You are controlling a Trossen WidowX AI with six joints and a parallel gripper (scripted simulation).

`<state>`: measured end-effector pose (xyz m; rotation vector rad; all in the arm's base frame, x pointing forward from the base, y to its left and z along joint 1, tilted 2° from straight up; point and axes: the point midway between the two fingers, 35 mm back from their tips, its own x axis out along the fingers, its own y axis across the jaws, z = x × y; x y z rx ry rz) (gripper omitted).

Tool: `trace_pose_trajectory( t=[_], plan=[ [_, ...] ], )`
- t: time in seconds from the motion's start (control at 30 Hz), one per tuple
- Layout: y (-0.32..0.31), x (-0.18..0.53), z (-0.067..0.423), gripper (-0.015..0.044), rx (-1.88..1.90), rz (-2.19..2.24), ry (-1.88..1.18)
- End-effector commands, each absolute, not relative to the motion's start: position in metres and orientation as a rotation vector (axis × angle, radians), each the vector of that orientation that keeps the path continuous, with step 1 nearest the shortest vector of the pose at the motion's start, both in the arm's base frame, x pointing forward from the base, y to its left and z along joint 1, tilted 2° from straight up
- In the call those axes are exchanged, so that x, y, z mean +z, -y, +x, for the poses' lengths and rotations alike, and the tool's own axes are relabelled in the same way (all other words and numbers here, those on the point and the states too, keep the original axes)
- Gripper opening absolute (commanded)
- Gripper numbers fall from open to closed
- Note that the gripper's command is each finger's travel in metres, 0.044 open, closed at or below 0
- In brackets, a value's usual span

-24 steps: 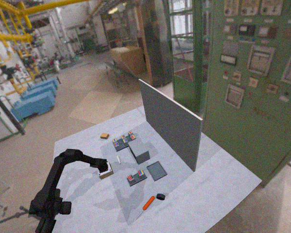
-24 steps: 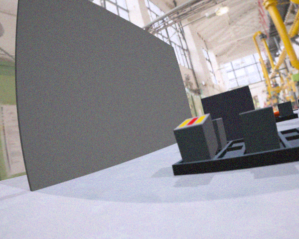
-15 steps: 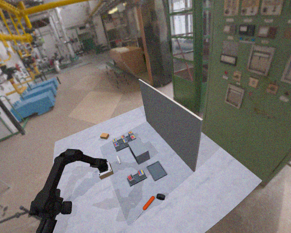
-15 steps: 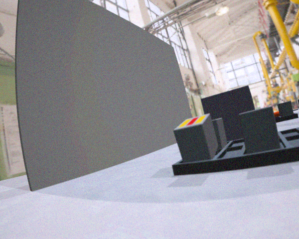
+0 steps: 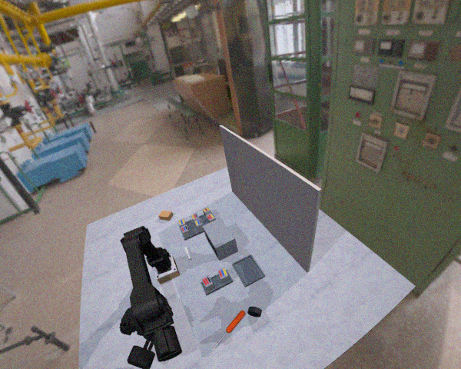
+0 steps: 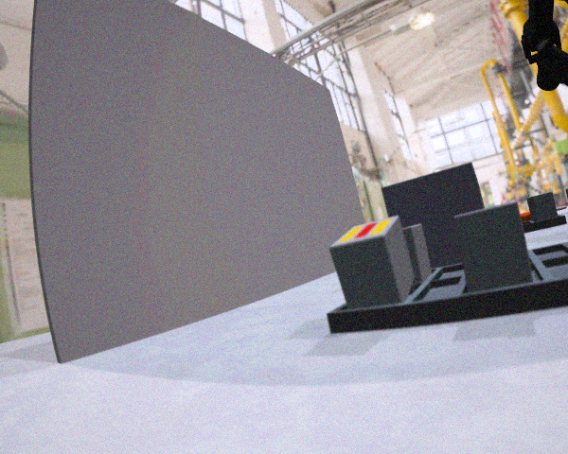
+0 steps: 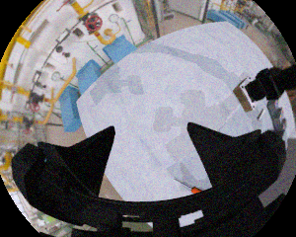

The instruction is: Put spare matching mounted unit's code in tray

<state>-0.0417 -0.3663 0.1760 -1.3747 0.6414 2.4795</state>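
My gripper (image 5: 154, 349) (image 7: 151, 128) is open and empty. It hangs high over the near left part of the table (image 5: 322, 310) (image 7: 162, 79), far from the parts. The mounted unit (image 5: 221, 239) (image 6: 431, 210) is a plain grey box at the table's middle; no code shows on it in any view. A flat dark tray (image 5: 247, 270) lies just right of it. One rack (image 5: 194, 224) behind the unit holds several spares with coloured stripes. A second rack (image 5: 217, 280) in front holds two. In the exterior view, a spare (image 6: 369, 258) with yellow-red-yellow stripes sits on a black rack (image 6: 446, 305).
A tall grey panel (image 5: 270, 191) (image 6: 176, 170) stands along the table's right side. An orange screwdriver (image 5: 235, 320) (image 7: 195, 190) and a black puck (image 5: 254, 311) lie near the front. A brown block (image 5: 165, 214) and a white peg (image 5: 187, 252) lie left of the racks. The arm's base (image 5: 167, 274) (image 7: 266, 86) stands nearby.
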Motion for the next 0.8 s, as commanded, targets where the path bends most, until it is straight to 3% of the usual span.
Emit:
trace_pose_trajectory(
  t=[0.0,0.23,0.37,0.57,0.77],
  plan=[
    [0.367,0.178,0.008,0.0440,2.623,-1.566,-0.385],
    [0.348,0.180,0.117,0.0440,2.921,-1.882,0.310],
    [0.321,0.182,0.179,0.0440,3.026,-2.017,0.869],
    [0.252,0.185,0.269,0.0440,2.987,-2.058,1.992],
    [0.165,0.189,0.331,0.0440,2.578,-1.733,3.220]
  ],
)
